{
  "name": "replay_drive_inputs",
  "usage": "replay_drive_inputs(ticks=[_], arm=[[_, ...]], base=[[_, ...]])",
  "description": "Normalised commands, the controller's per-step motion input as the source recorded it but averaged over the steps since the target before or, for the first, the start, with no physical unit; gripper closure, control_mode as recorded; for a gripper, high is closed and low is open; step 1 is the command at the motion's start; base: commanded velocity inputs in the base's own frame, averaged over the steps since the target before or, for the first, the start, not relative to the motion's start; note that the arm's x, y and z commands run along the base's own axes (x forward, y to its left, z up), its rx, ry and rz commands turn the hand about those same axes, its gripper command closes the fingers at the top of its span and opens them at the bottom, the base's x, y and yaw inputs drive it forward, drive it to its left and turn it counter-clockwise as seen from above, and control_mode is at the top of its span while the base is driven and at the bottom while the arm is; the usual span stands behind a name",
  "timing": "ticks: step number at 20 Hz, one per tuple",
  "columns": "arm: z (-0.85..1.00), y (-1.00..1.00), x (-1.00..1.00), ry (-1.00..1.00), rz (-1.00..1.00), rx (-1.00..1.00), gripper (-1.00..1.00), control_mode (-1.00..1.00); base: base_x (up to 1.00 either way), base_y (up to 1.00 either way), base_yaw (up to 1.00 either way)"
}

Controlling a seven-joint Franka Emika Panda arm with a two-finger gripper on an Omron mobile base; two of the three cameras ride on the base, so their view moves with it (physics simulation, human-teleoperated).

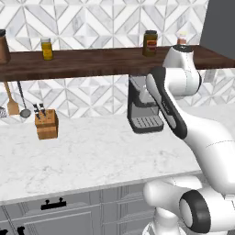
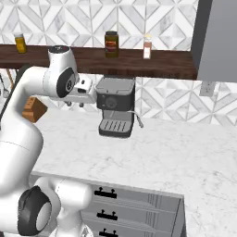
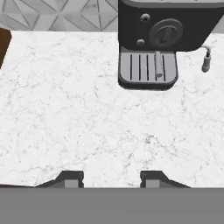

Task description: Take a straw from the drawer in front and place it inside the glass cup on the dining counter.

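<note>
Hand view showed the pincer parted and empty above the white grey-veined marble surface, well short of the dark grey espresso machine; grey panelled drawers below stood shut.

A light-grey drawer is sitting shut in the cabinet run just under the marble tabletop's front edge, low on the left of the left base view. Its panelled front is lying flush with the fronts beside it, and its small black bar handle is lying level. In the right base view, a top drawer of the same grey is heading a stack of three, also shut, with its black handle sitting level. Their insides are staying hidden behind the closed fronts.
</note>
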Motion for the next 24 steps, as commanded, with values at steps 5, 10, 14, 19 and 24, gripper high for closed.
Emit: replay_drive_inputs(ticks=[5,10,14,19,24], arm=[[0.0,0.0,-0.01,-0.01,0.0,0.0,-1.0,1.0],[0.0,0.0,0.0,0.0,0.0,0.0,-1.0,1.0],[0.0,0.0,0.0,0.0,0.0,0.0,-1.0,1.0],[0.0,0.0,0.0,0.0,0.0,0.0,-1.0,1.0],[0.0,0.0,0.0,0.0,0.0,0.0,-1.0,1.0]], base=[[-0.25,0.06,0.0],[-0.93,0.38,0.0],[-0.21,0.61,-0.35],[0.06,0.5,-0.76],[0.06,0.46,-0.76]])
